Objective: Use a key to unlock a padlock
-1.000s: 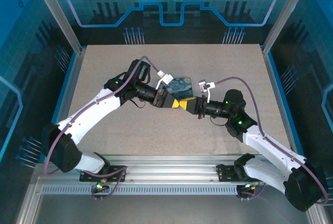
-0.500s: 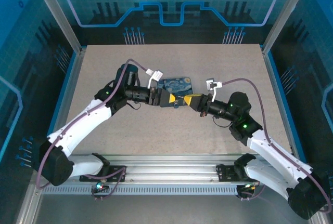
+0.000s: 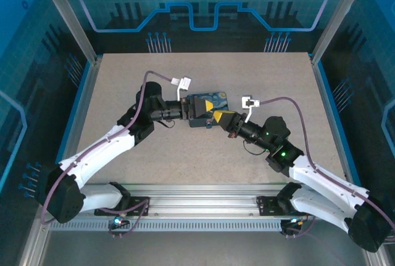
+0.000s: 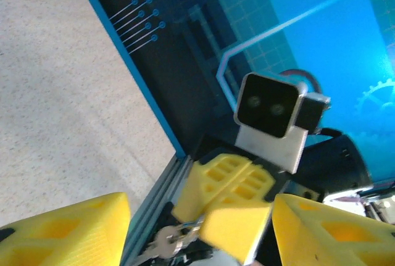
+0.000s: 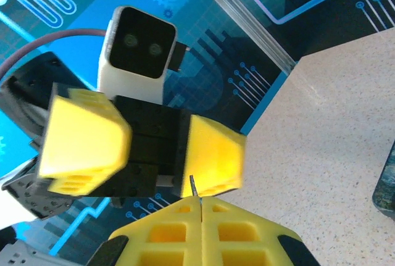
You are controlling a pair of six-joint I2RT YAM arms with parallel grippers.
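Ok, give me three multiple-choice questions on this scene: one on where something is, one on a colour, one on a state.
1. Where is the tin box?
A. around the middle of the table
B. at the table's near left corner
C. on the rail by the arm bases

2. What colour are the left fingers and the right fingers?
A. black
B. yellow
C. white

3. How do the right fingers stand?
A. wide apart and empty
B. shut on a thin metal key
C. shut around the tin box

Answers:
1 A, the top view has the box mid-table, where the two arms meet.
2 B, both wrist views show yellow fingers.
3 B, the right wrist view shows them pressed together with the key's tip poking out.
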